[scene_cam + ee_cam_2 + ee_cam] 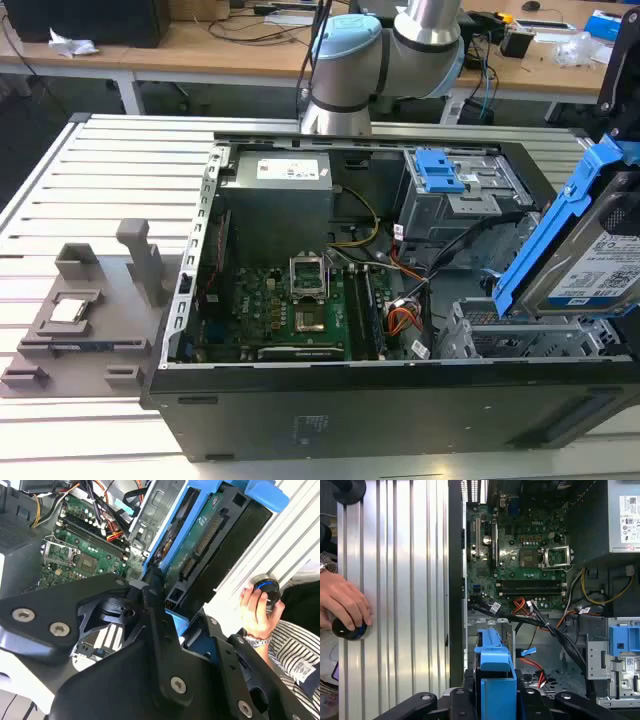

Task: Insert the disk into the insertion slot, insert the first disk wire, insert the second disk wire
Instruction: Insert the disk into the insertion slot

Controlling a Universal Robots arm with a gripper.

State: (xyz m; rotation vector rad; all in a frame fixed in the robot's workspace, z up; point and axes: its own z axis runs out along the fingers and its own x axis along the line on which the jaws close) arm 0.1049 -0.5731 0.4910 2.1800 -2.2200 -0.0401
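The disk, a silver-grey drive with a white label in a bright blue carrier, hangs tilted at the exterior view's right, over the open computer case. Its lower end is just above the insertion slot, a low grey perforated cage in the case's near right corner. In both wrist views my gripper is shut on the carrier. The second wrist view shows the disk's underside reaching out from the black fingers. A black cable bundle and orange-red wires lie loose beside the slot.
A taller cage with a blue latch stands behind the slot. The motherboard and power supply fill the case's left. A grey fixture sits on the slatted table. A person's hand rests on a black knob.
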